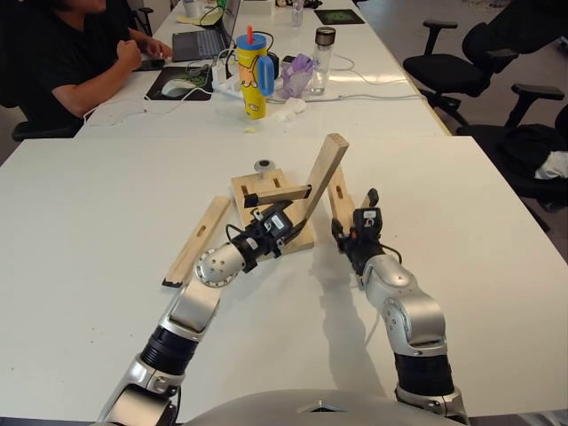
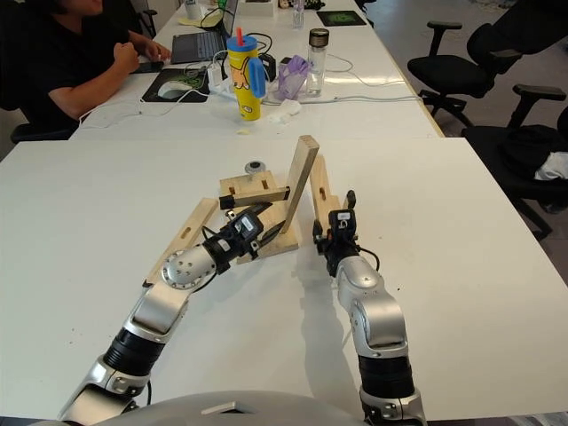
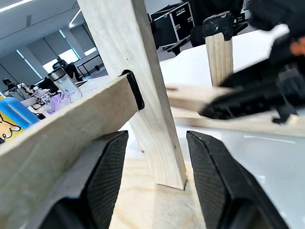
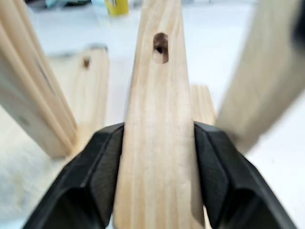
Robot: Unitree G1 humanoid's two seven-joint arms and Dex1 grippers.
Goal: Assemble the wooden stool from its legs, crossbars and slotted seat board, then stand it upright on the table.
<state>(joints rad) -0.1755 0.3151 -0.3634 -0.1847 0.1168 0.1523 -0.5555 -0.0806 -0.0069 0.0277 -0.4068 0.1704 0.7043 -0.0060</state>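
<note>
Fingers L (image 3: 107, 176) open, astride tilted leg (image 3: 157, 133) | fingers R (image 4: 102, 167) clamp holed leg (image 4: 159, 143)

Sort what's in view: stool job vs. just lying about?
Job: slotted seat board, tilted leg standing on it, crossbar, held leg, loose leg lying left of the board.
Lying about: yellow tumbler, water bottle, laptop, mouse, office chairs.

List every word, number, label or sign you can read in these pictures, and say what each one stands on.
No text is readable.
Yellow tumbler with blue handle: cartoon picture only; any lettering is too small to read.
Clear water bottle with dark lid: nothing legible.
Pale wooden legs and flat wooden seat board: bare wood, no marks.
</note>
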